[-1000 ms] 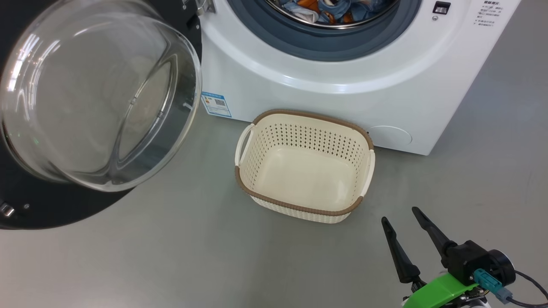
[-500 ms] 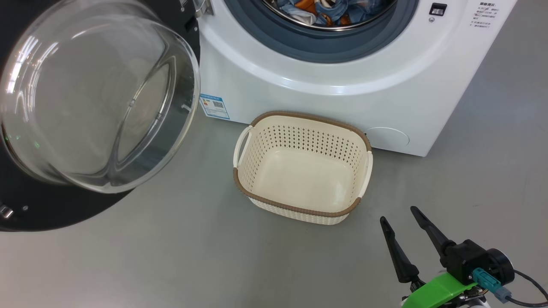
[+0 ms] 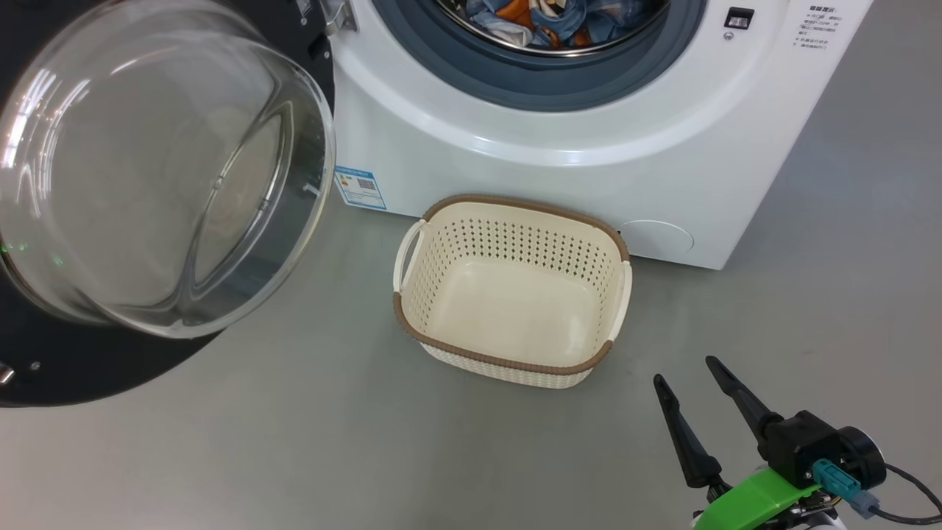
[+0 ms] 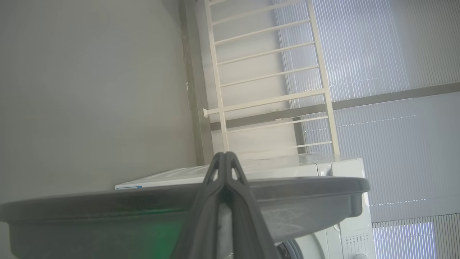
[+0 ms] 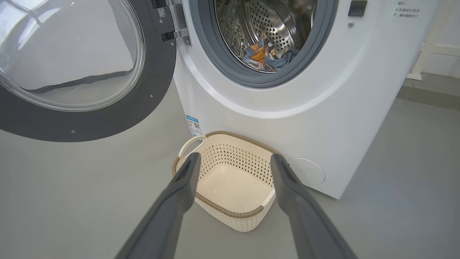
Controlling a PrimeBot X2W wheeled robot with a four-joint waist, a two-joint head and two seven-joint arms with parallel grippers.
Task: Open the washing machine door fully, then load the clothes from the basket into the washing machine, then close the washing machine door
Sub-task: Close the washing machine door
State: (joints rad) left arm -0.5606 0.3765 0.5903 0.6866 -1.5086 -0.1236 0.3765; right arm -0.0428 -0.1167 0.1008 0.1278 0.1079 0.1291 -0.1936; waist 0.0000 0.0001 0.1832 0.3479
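See the washing machine door (image 3: 147, 184) swung wide, hanging off the hinge side of the washing machine (image 3: 559, 169), glass bowl bulging out & dark inner face showing round it. See the clothes (image 5: 266, 57) heaped low inside the washing machine, in the steel drum (image 5: 280, 21), blue & orange print, back of the grey gasket (image 3: 537, 85) as far as the right wrist view tells. Find the basket (image 3: 515, 246) on the floor (image 3: 331, 456) just in front of the washing machine, below its opening, w/ nothing in it, near the blue label (image 3: 359, 189).

Judge steps 1 & 2 done, i.e. door wide, load inside. Take step 3, closing, as the one in hand.

Spot the left gripper (image 4: 225, 155) at the door's edge, out on the hinge side of the washing machine, jaws pressed together w/ nothing between. Can't tell from the left wrist view re actual contact w/ the door. Spot the right gripper (image 3: 685, 369) low & well out in front of the washing machine, beyond the basket, jaws spread wide, holding nothing.

Next move, prob.: use the left gripper as a blunt pusher on the door's outer face & sweep it round the hinge toward the washing machine front. Calls for following the arc, not a straight shove, then pressing firm at the latch slot (image 3: 738, 16) on the far side of the opening. Worth checking first for fabric trailing over the gasket, and for door clearance above the basket, prob. fine given its low stance.
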